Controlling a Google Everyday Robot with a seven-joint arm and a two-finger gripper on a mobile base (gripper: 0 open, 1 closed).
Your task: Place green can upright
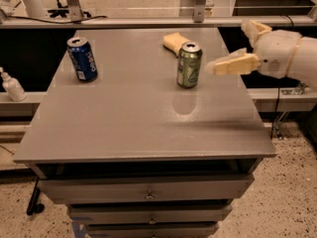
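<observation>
The green can stands upright on the grey table, right of centre toward the back. It has a green patterned body and a silver top. My gripper is to the right of the can, apart from it and off past the table's right edge. It is open and empty; one cream finger points at the can, the other is higher and further back.
A blue Pepsi can stands upright at the back left. A tan sponge-like object lies just behind the green can. A white bottle stands on a ledge to the left. Drawers are under the table top.
</observation>
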